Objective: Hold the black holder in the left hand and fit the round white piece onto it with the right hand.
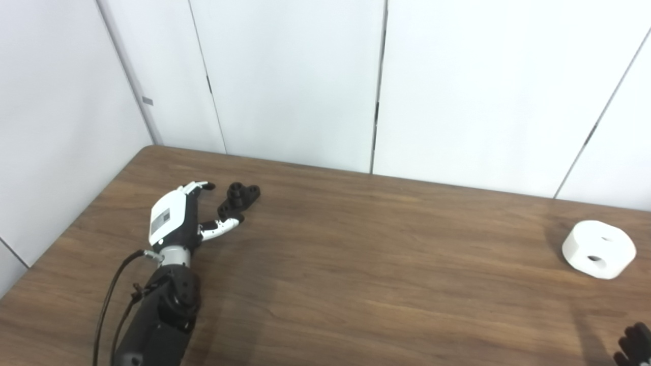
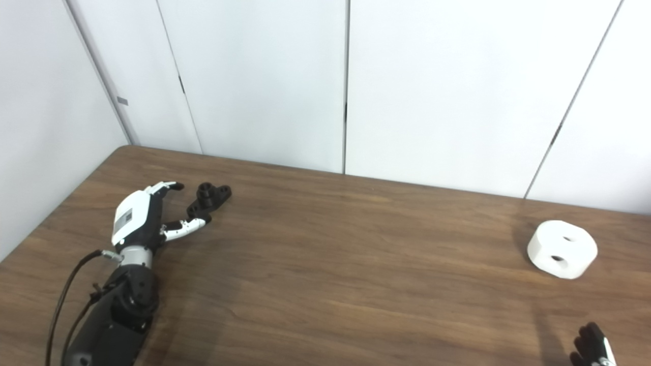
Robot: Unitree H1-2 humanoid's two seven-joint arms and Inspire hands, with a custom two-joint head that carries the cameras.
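One black holder (image 1: pixel 238 199) and one round white piece (image 1: pixel 598 249) with two holes lie on one wooden table (image 1: pixel 356 264). Two robot hands show: the left hand (image 1: pixel 180 218) and the right hand (image 2: pixel 592 348).

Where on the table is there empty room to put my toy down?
The big bare patch is the middle of the table, between the black holder on the left and the round white piece on the right. The left side is crowded: the left hand is open beside the holder. The right hand peeks in at the near right corner.
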